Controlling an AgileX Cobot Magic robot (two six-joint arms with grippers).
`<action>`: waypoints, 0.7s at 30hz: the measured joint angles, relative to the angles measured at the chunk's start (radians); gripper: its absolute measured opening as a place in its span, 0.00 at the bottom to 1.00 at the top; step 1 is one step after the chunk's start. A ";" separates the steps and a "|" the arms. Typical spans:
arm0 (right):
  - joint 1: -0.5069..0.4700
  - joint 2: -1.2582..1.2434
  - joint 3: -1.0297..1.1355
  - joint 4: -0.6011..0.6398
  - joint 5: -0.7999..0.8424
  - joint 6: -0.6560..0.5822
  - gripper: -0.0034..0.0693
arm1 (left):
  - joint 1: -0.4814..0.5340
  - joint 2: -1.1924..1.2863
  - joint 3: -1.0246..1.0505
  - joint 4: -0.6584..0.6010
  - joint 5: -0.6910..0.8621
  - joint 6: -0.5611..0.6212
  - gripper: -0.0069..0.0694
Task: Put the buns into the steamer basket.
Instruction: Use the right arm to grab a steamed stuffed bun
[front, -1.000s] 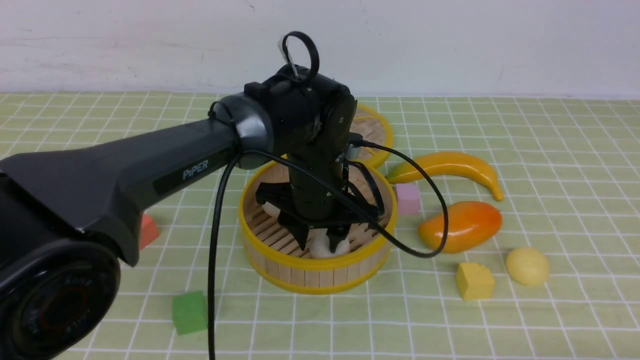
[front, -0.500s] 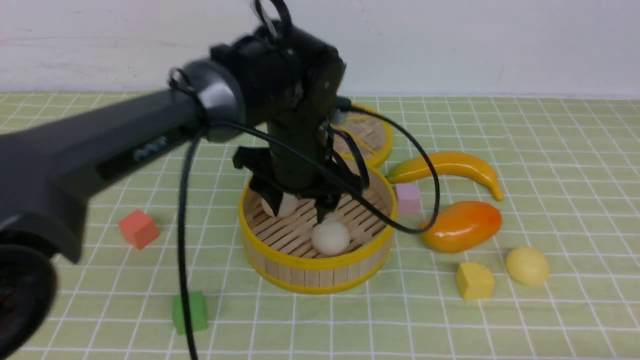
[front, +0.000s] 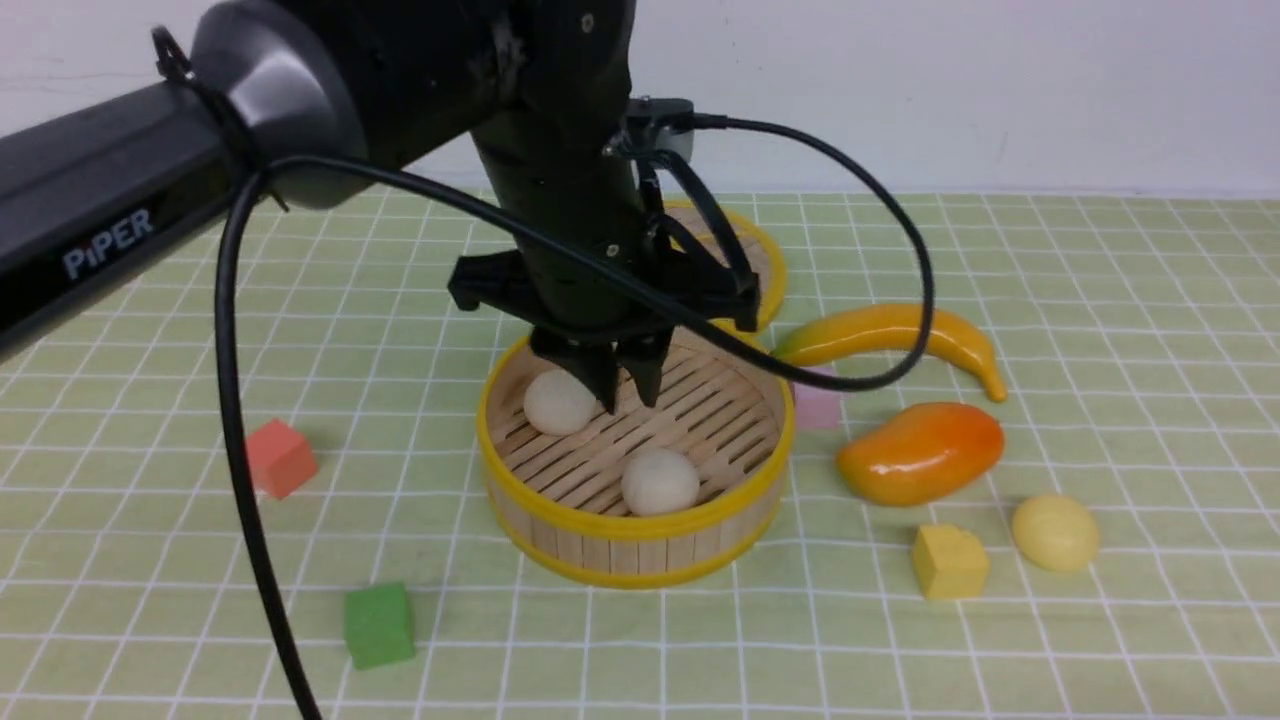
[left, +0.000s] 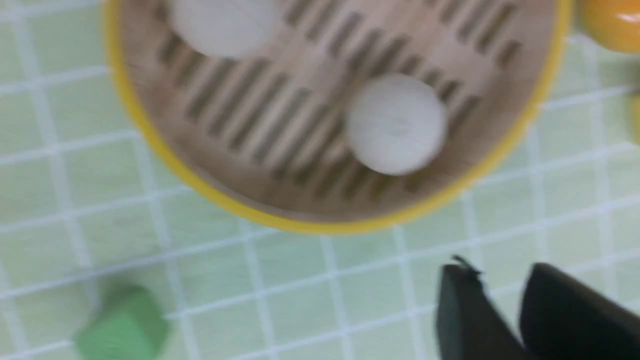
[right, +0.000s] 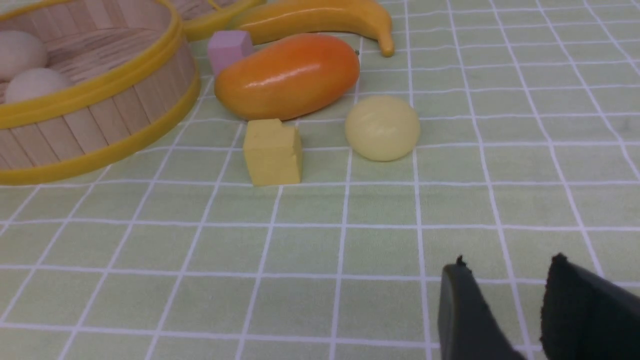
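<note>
The steamer basket (front: 632, 530) (left: 320, 227) (right: 100, 85) stands mid-table. Two off-white buns (front: 558, 402) (front: 660, 481) lie on its slatted floor, the nearer one (left: 396, 124) by the front wall. A pale yellow bun (front: 1055, 532) (right: 382, 127) rests on the cloth to the right, beside the yellow cube. My left gripper (front: 625, 395) (left: 500, 272) hangs above the basket's middle, fingers a narrow gap apart and holding nothing. My right gripper (right: 507, 265) is low over the cloth, short of the yellow bun, open and empty; the front view does not show it.
To the basket's right lie a mango (front: 920, 450), a banana (front: 900, 330), a pink cube (front: 815, 405) and a yellow cube (front: 948, 562). The woven lid (front: 755, 265) is behind the basket. A red cube (front: 280, 458) and a green cube (front: 378, 624) sit to the left.
My left gripper let go of the off-white bun on the basket floor, rose up out of the basket and narrowed its fingers. The bun stays by the front wall.
</note>
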 joint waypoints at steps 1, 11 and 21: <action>0.000 0.000 0.000 0.000 0.000 0.000 0.38 | 0.000 -0.002 0.000 -0.008 0.000 0.000 0.18; 0.000 0.000 0.000 0.000 0.000 0.000 0.38 | 0.000 -0.155 0.074 -0.047 0.000 0.059 0.07; 0.000 0.000 0.000 0.000 0.000 0.000 0.38 | 0.000 -0.516 0.302 0.039 0.000 0.092 0.07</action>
